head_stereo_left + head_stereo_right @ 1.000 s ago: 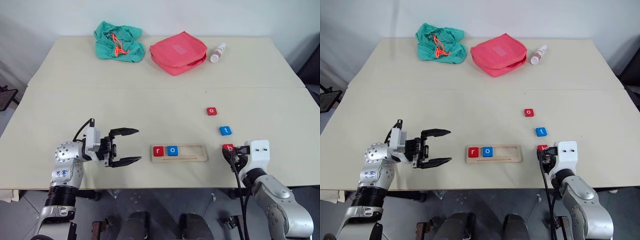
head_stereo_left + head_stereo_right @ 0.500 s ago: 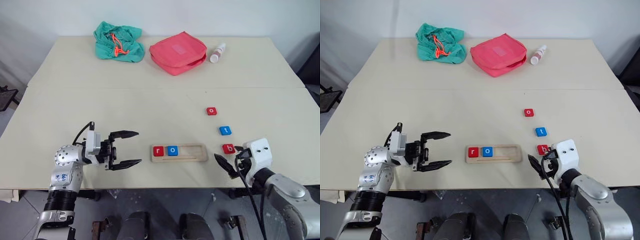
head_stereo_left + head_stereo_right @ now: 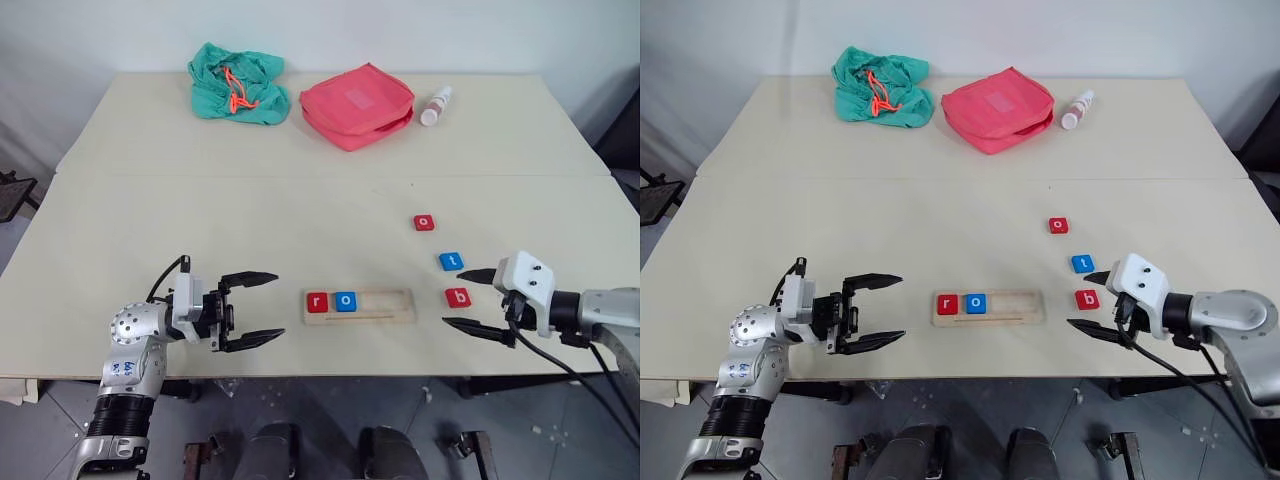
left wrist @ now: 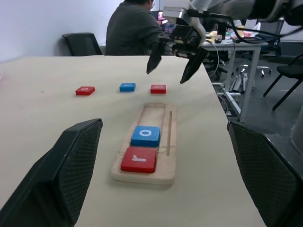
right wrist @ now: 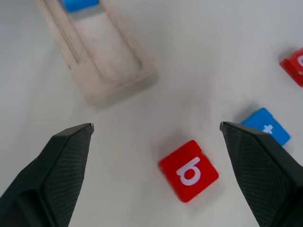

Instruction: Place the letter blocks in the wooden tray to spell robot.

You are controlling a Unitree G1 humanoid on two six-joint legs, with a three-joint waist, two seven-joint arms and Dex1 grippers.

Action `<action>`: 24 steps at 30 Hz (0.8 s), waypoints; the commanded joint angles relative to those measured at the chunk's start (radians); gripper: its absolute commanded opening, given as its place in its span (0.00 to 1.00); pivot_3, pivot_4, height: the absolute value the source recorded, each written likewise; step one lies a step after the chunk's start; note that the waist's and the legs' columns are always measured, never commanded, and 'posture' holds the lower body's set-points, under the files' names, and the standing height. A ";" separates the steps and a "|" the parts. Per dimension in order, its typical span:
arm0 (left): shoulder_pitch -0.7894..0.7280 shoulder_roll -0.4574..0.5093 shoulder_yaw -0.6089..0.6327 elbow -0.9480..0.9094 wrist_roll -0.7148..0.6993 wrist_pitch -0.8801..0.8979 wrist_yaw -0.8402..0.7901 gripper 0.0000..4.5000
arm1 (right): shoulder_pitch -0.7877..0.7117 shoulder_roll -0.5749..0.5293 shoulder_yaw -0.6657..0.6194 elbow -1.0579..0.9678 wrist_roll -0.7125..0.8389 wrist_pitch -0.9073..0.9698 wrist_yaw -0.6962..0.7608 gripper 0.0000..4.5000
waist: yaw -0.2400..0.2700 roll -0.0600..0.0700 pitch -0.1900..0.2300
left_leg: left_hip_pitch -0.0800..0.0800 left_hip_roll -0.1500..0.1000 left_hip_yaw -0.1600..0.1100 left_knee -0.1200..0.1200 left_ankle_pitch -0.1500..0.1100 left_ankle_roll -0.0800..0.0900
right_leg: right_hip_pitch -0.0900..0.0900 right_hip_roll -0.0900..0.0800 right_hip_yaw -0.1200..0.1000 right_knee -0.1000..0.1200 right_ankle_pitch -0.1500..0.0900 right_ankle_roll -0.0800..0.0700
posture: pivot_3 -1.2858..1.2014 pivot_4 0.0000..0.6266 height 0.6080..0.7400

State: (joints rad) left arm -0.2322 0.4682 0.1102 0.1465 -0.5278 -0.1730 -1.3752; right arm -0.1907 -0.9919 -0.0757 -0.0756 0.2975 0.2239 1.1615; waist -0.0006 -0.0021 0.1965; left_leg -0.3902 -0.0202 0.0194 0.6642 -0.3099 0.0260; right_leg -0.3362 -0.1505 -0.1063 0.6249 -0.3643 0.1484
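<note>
The wooden tray (image 3: 385, 305) lies near the table's front edge, with a red r block (image 3: 317, 302) and a blue o block (image 3: 345, 301) at its left end. To its right, a red b block (image 3: 458, 297), a blue t block (image 3: 451, 261) and a red o block (image 3: 424, 222) lie loose on the table. My right gripper (image 3: 451, 297) hovers just right of the b block (image 5: 189, 170), open wide and holding nothing. Left of the tray, my left gripper (image 3: 280, 305) points at it, open and empty.
A green cloth bag (image 3: 237, 82), a pink pouch (image 3: 356, 104) and a small white bottle (image 3: 436, 104) sit at the table's far side. The table's front edge runs just below the tray. A seated person (image 4: 132, 33) and office furniture are beyond the table.
My right gripper has risen from over the b block, turned and opened wide. The b block stays on the table. The left gripper has kept its place.
</note>
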 commanded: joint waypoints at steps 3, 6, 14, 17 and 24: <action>0.039 0.022 0.026 -0.064 -0.021 -0.015 0.008 1.00 | -0.188 -0.028 0.117 0.272 -0.129 -0.236 0.163 0.99 | -0.001 0.000 0.000 | 0.000 0.000 0.000 0.001 0.000 0.000 | 0.000 0.000 0.000 0.000 0.000 0.000 | 0.52 0.24 1.00; 0.054 0.021 0.026 -0.085 -0.020 -0.013 0.025 1.00 | -0.270 -0.009 0.170 0.390 -0.181 -0.312 0.203 0.99 | -0.001 0.000 0.000 | 0.000 0.000 0.000 0.001 0.000 0.000 | 0.000 0.000 -0.001 0.000 0.000 0.000 | 0.52 0.24 1.00; 0.087 0.025 0.027 -0.133 -0.018 -0.005 0.061 1.00 | -0.373 0.027 0.246 0.539 -0.243 -0.374 0.275 0.99 | -0.001 0.000 0.000 | -0.001 0.000 -0.001 0.001 0.000 0.000 | 0.000 0.000 -0.001 0.000 0.000 0.000 | 0.52 0.24 1.00; 0.096 0.027 0.029 -0.148 -0.019 0.000 0.076 1.00 | -0.385 0.041 0.244 0.545 -0.236 -0.354 0.284 0.86 | 0.000 0.000 0.000 | -0.001 0.001 -0.002 0.002 0.000 0.000 | 0.001 0.000 -0.002 0.000 0.000 0.000 | 0.52 0.24 1.00; 0.108 0.030 0.030 -0.155 -0.019 0.000 0.090 1.00 | -0.364 0.054 0.235 0.508 -0.234 -0.334 0.282 0.34 | -0.001 0.000 0.000 | 0.001 0.001 -0.003 0.003 0.000 0.000 | 0.005 0.000 -0.002 -0.002 0.000 0.000 | 0.52 0.24 1.00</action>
State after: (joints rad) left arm -0.1322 0.4880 0.1273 0.0281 -0.5282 -0.1655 -1.2894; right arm -0.5668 -0.9451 0.1574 0.4482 0.0721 -0.1225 1.4511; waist -0.0016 -0.0023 0.1964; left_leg -0.3889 -0.0192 0.0166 0.6669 -0.3100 0.0256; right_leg -0.3313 -0.1500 -0.1089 0.6230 -0.3643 0.1483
